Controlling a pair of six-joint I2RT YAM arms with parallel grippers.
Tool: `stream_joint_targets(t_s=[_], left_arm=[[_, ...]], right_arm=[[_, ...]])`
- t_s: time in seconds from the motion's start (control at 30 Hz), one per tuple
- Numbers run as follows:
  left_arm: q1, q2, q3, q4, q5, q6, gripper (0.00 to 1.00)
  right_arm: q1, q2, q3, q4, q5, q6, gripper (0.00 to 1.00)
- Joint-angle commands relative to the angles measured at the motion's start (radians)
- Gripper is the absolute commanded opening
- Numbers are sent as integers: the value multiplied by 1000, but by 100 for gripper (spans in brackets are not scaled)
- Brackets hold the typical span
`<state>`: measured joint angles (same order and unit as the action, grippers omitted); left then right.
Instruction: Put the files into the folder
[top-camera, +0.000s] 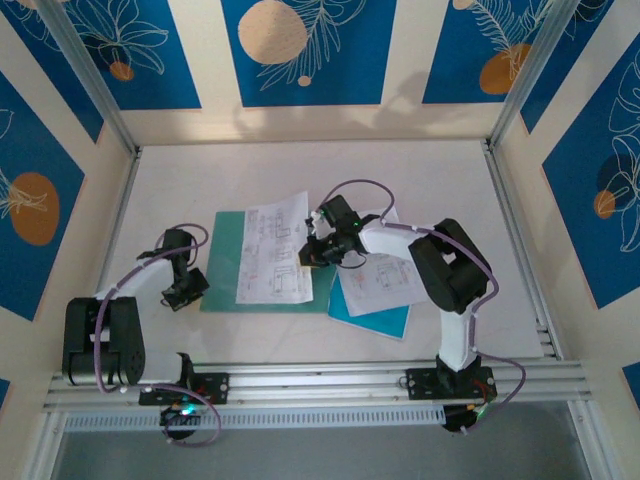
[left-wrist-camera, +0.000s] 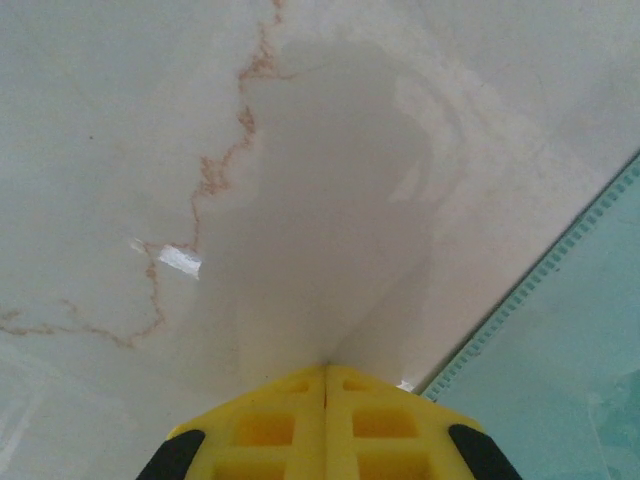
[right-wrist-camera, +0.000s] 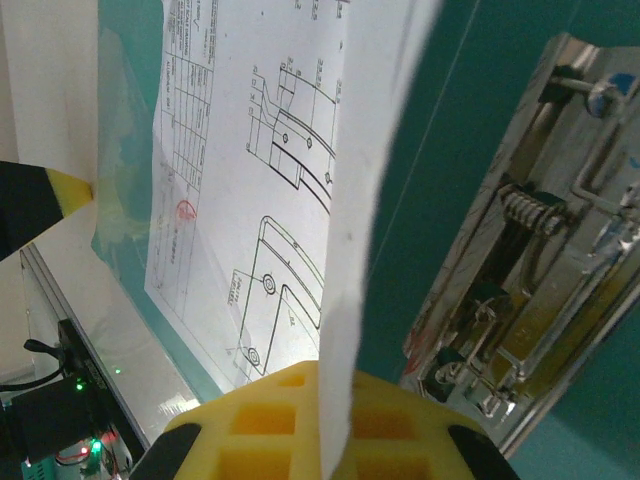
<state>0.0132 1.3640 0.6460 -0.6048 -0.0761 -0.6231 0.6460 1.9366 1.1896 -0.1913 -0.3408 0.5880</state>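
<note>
Teal-green flat card folder (top-camera: 222, 262) is lying open at the tabletop's (top-camera: 420, 180) middle under white printed paper sheets (top-camera: 272, 250); right gripper (top-camera: 310, 255) is pinching one sheet's edge, left gripper (top-camera: 186, 292) is sitting closed, empty, beside it.

Folder (top-camera: 225, 262), teal, open: 1.
Files, sheets told apart from above: 2. One sheet (top-camera: 272, 250) lies at 9 o'clock of the spine, one sheet (top-camera: 388, 285) at 3 o'clock. Any stacked beneath cannot be counted.
Metal clip (right-wrist-camera: 540, 250): 1.
Grippers: 2, left gripper (top-camera: 186, 290) and right gripper (top-camera: 313, 255).
</note>
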Motion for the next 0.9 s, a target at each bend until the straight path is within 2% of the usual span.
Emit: stream_joint_targets(t_s=[0.0,0.87], left_arm=[[10,29,-24,44,80,-21,0],[10,17,-34,41,100,-12,0]], right_arm=[[13,17,33,15,-27,18,0],[86,160,118,106,-41,105,0]])
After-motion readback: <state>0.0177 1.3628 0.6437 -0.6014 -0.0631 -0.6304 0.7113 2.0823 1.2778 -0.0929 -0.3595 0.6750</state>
